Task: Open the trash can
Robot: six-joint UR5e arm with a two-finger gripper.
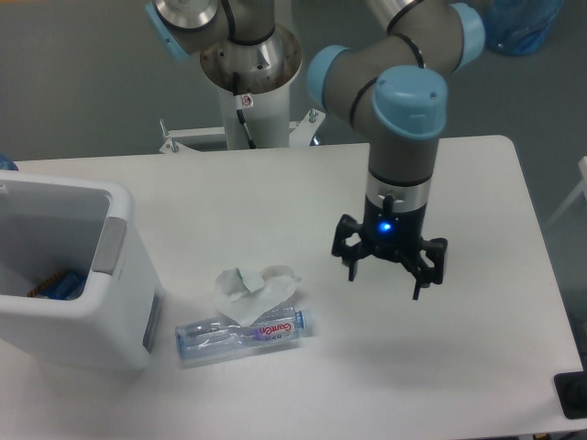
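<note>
Table (477, 183), white, smooth and round-cornered, fills most of the view. At nine o'clock sits the trash can (110, 325), a boxy white plastic bin with rounded corners, its mouth gaping upward, its long axis running off the left edge, its grey tab facing three o'clock. Near the middle hangs the gripper (389, 279), black fingers spread wide, holding nothing. At seven o'clock lies a crushed clear bottle (244, 333), touching crumpled white tissue (249, 287).
</note>
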